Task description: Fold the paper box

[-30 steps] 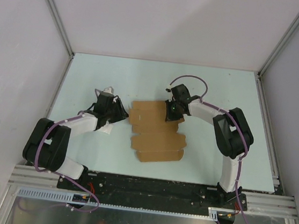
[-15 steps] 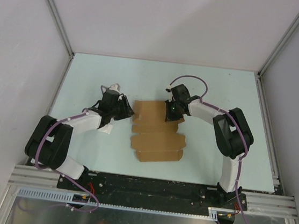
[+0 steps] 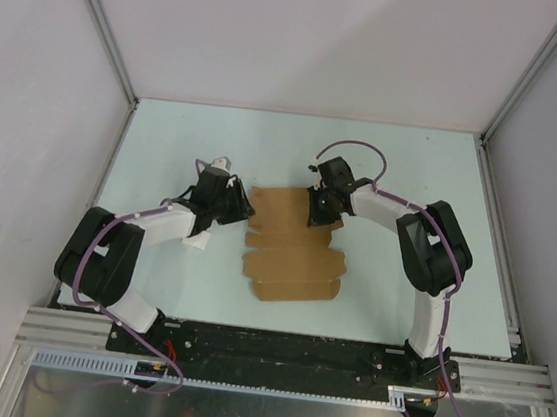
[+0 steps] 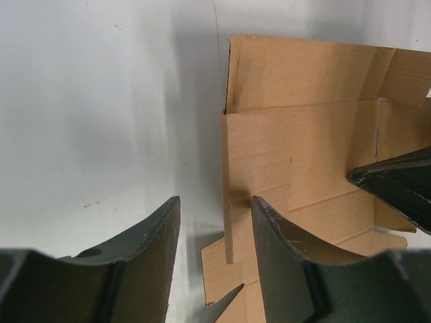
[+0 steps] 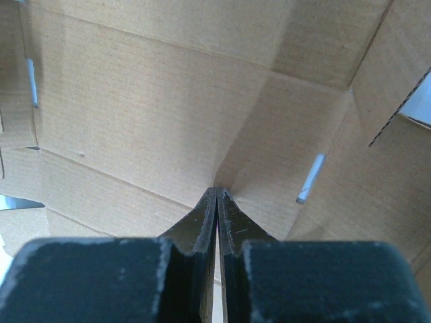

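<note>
One paper box (image 3: 292, 252). Two hands: left hand (image 3: 241, 203), right hand (image 3: 319, 213). One table (image 3: 414, 169).

A paper box (image 3: 291, 255) of plain brown thin cardboard lies unfolded near the middle of the pale table (image 3: 166, 135); it is a many-flapped sheet with crease lines, notched tabs and small slots; it rests mostly flat (one edge panel on its left side stands slightly lifted, casting a shadow); its nearest flap has rounded corners.
</note>
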Robot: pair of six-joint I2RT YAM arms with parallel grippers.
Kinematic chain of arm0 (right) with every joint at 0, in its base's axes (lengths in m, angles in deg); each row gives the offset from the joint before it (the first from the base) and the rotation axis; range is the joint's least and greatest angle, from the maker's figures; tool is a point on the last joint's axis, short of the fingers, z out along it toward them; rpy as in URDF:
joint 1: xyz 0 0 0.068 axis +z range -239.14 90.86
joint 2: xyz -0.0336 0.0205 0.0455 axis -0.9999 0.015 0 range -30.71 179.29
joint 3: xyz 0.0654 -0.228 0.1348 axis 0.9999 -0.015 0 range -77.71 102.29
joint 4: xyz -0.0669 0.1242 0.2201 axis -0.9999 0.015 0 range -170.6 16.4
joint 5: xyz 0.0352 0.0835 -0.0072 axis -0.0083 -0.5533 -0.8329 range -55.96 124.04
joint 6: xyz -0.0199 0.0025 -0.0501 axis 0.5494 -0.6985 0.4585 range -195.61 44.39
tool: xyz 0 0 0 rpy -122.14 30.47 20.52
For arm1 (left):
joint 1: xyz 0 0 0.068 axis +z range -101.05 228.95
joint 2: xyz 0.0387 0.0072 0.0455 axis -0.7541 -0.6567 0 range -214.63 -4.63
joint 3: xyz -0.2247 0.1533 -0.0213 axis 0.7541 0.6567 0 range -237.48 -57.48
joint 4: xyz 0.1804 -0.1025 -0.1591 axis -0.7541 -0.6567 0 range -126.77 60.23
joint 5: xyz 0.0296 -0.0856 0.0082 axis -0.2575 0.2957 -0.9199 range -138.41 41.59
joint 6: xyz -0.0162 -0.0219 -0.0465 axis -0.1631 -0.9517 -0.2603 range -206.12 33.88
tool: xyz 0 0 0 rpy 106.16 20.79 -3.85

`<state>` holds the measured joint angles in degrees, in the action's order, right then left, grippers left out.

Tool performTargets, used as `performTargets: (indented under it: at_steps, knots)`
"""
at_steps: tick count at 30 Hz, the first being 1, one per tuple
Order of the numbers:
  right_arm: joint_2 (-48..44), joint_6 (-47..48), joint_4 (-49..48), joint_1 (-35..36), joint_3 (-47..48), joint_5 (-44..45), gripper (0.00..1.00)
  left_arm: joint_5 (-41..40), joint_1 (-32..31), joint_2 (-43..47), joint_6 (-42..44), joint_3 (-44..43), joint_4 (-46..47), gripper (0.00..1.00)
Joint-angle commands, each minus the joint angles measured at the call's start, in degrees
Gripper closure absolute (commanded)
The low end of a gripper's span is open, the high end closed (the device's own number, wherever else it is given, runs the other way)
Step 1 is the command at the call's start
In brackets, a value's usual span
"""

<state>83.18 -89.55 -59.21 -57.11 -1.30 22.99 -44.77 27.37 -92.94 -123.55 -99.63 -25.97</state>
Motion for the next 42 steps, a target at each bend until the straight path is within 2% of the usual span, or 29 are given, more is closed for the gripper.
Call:
performTargets:
  at_steps: [1,7,14,28,39,42]
  knots:
    - [-1.6,-0.6,0.7,0.8,-0.7,-1.2,0.94,0.7,-0.7,-1.2,0.5,-2.8,1.4,0.48]
    - [-1.6,-0.7,0.5,1.0,-0.6,-1.3,0.94,0.8,-1.0,-1.5,0.7,-3.2,1.5,0.48]
    - [-1.5,-0.7,0.2,1.0,-0.6,-1.8,0.94,1.7,-1.1,-1.9,0.8,-3.5,1.8,0.42]
    - [-1.7,-0.6,0.3,1.1,-0.6,-2.4,0.93,2.6,-1.7,-4.3,0.6,-4.4,3.0,0.42]
    - [-1.7,-0.3,0.7,1.1,-0.7,-2.2,0.93,2.6,-2.1,-5.2,0.8,-4.6,3.5,0.5]
    - [-1.6,-0.5,0.8,1.1,-0.6,-2.2,0.92,2.4,-2.1,-5.5,0.9,-4.6,3.5,0.54]
